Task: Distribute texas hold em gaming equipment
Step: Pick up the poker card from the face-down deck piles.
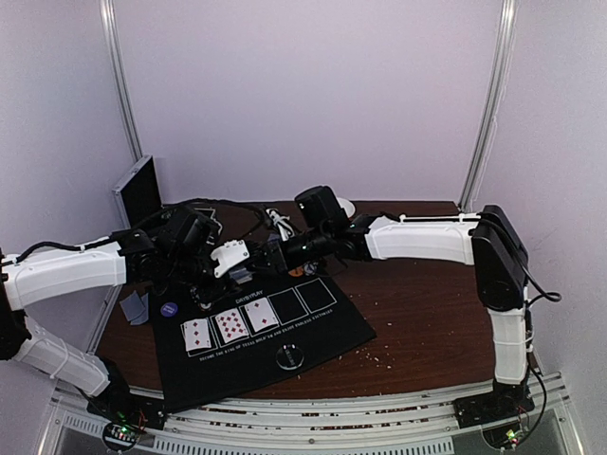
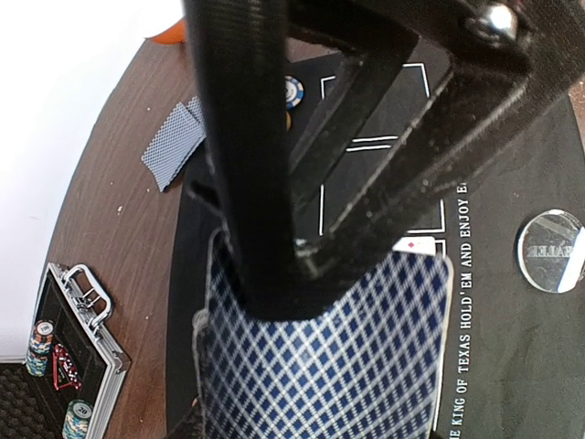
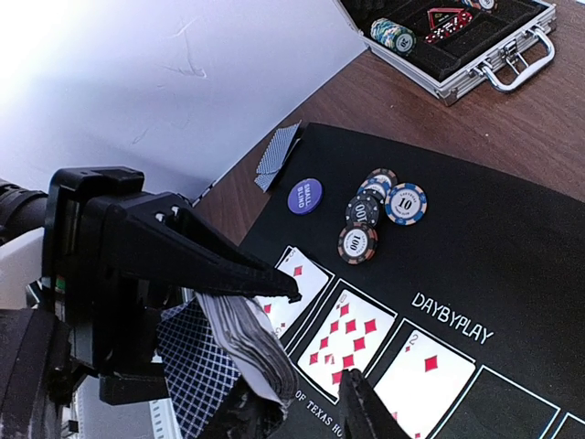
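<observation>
My left gripper (image 2: 283,293) is shut on a deck of blue-checked cards (image 2: 329,357), held well above the black mat (image 1: 322,332). In the right wrist view the deck (image 3: 242,338) hangs tilted, and my right gripper (image 3: 306,412) is open around its lower corner, with a gap between one finger and the cards. Three red-pip cards (image 3: 352,338) lie face up in the mat's first three boxes. Beyond them are several striped chips (image 3: 375,215) and a purple disc (image 3: 305,196). A clear disc (image 2: 551,250) rests on the mat's near part.
Two face-down cards (image 3: 276,151) lie on the wood left of the mat. An open metal case (image 3: 457,37) with chips stands at the back left. Cables (image 1: 275,223) and a white bowl (image 1: 346,204) lie behind the mat. Crumbs (image 1: 375,355) dot the wood.
</observation>
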